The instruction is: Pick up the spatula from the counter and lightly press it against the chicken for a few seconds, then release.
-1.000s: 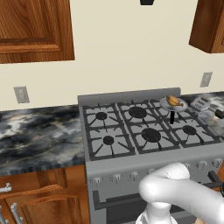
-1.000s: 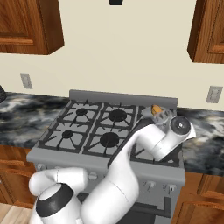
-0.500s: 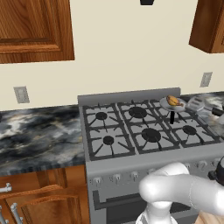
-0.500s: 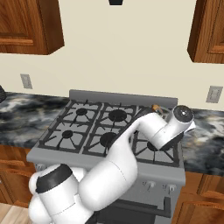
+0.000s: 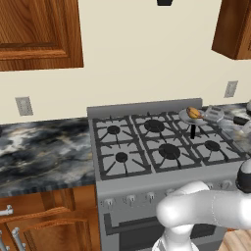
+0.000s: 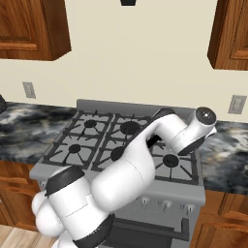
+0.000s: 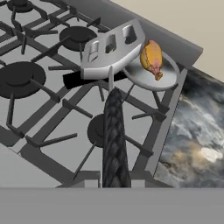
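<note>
On the left, the marble desk [image 5: 44,152] meets one stove [image 5: 147,184], which carries six burners under dark grates. Over the right-hand burners, one spatula [image 7: 112,48] reaches straight out from the tool. Its dark ribbed handle runs away from the grip, and its silver blade, cut with three slots, hangs clear of the grate with the pan's black handle under it. The tool is pressed together on the near end of that handle, pinching it.

In the hand view, one golden-brown piece of chicken [image 7: 151,57] lies just right of the blade. It rests on one small round pan [image 7: 168,76] at the stove's back right corner. The blade's right edge overlaps the pan's left rim and stands just beside the chicken, but I cannot tell whether blade and chicken touch. In the left base view, the pan's black handle points toward the stove's front. Further right, the marble desk takes up again.
</note>
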